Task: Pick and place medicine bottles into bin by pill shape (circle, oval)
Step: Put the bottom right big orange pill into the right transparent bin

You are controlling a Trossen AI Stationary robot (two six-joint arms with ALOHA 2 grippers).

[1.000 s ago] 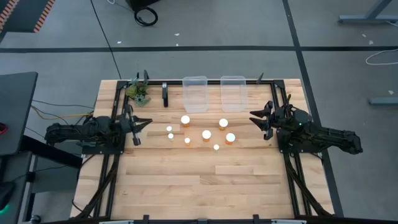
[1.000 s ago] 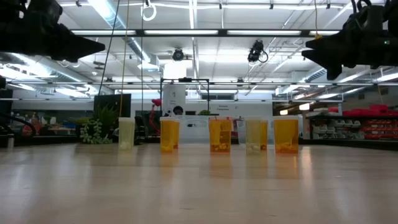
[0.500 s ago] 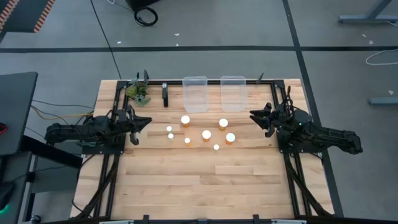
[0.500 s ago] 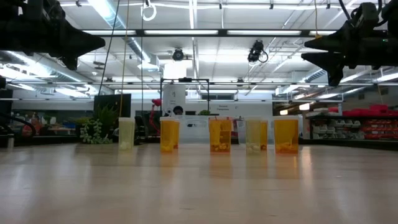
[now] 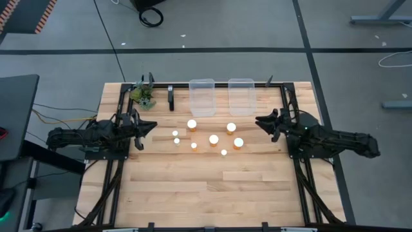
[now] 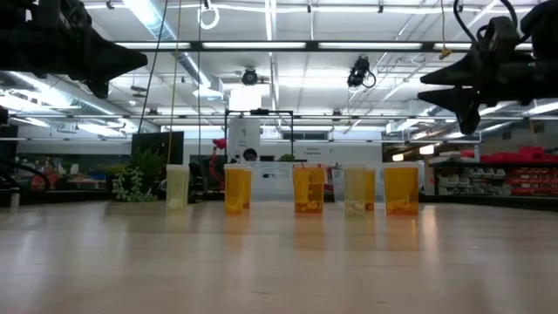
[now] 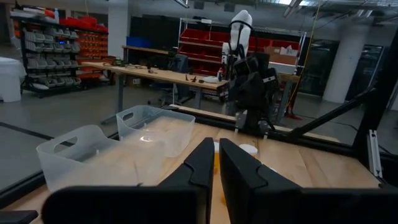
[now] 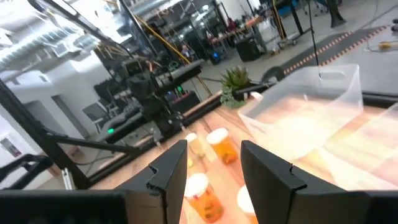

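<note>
Left pincer (image 5: 149,126) nearly closed, raised at table's left; right pincer (image 5: 260,121) spread apart, raised at right.

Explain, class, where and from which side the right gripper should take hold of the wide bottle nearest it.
The bottle stands upright with its white cap on top, so probably grip the round amber body just below the cap. The right gripper, fingers open, hangs beside it, so come down from above and the right, clear of the neighbouring bottle.
</note>
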